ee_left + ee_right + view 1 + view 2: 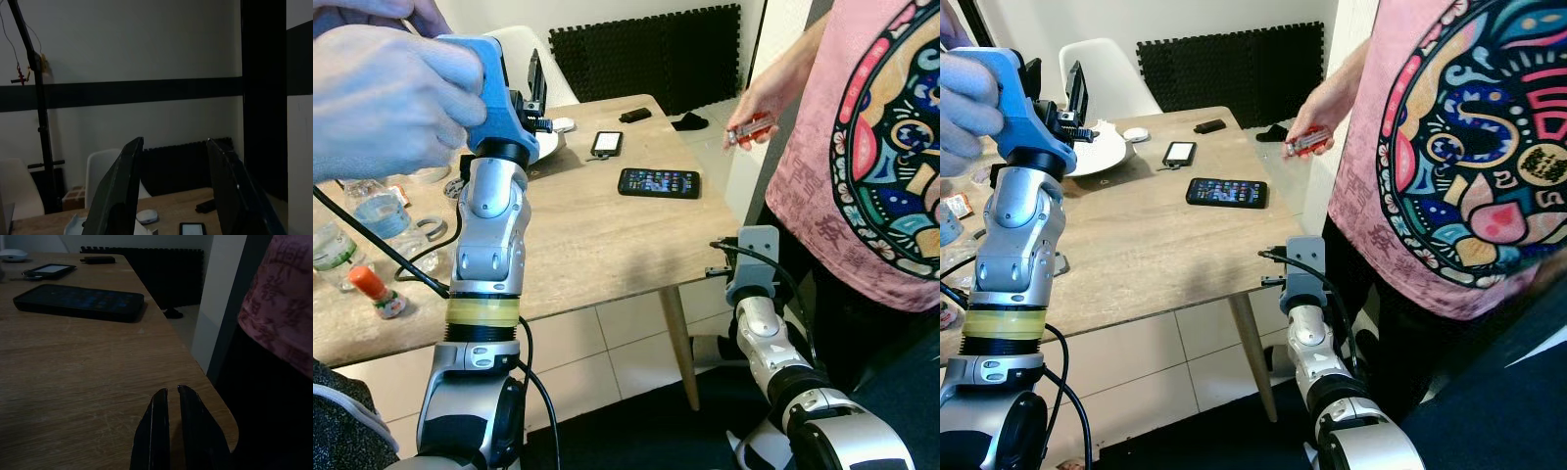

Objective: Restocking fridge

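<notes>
Wooden table point(73, 372) under right gripper point(172, 396) nearly closed, left gripper point(176, 191) spread, empty

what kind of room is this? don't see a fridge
Likely a home dining area: wooden table holding phones, a plate and water bottles, white chair behind, tiled floor.

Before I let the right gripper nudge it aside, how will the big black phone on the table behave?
The phone lies flat on the smooth wooden table, so it would likely slide, not tip. It looks stiff, and its glass screen may scratch. It sits near the edge, so a push could drop it.
</notes>
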